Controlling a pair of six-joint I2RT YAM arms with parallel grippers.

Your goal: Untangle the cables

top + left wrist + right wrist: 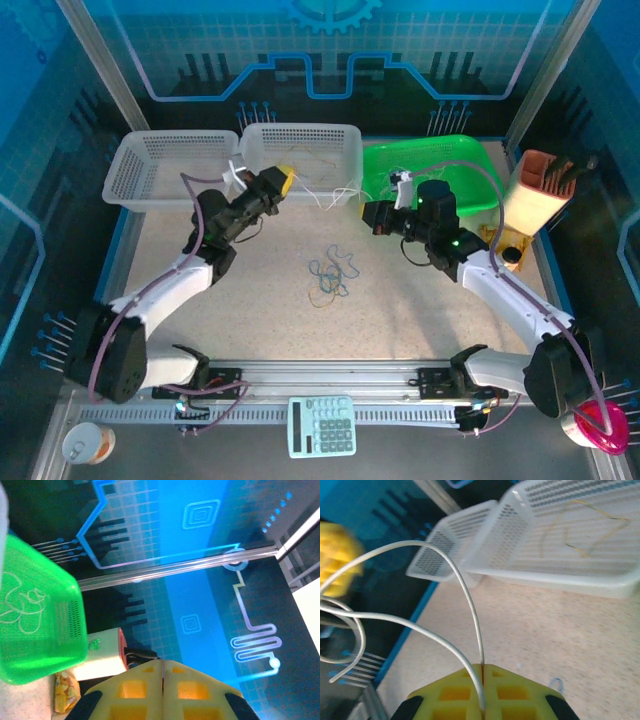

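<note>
One white cable (472,620) is rising out of the right gripper (482,697), arching left and looping back in mid-air above the table (250,300). More white strands are trailing toward the left edge of the right wrist view. The yellow fingers (455,694) are pressing together on it, with the cable pinched in the seam. From above, the right gripper is hovering off the surface, right of centre, pointing left.

The loose tangle (330,272) of blue-grey and yellowish cables is lying on the table between the two arms, nearer the bases than either gripper, with nothing touching it. A yellow cable (585,527) is lying in the middle white basket (300,133). A pale cable (22,607) is sitting coiled in the green basket (47,650), at the right end of the basket row. The left white basket (150,165) is sitting just beside the middle one.

The left gripper (162,692) is hanging raised at the near-left corner of the middle white basket, its fingers closing flat against each other. I can't tell whether anything is caught between them. From above, thin white strands are hanging between the two grippers, too fine to trace to their ends.

Further out, a tan box (535,195) is leaning just right of the green basket. A calculator (322,425) is lying by the near rail between the arm bases. A tin (82,443) is standing at the near-left corner.
</note>
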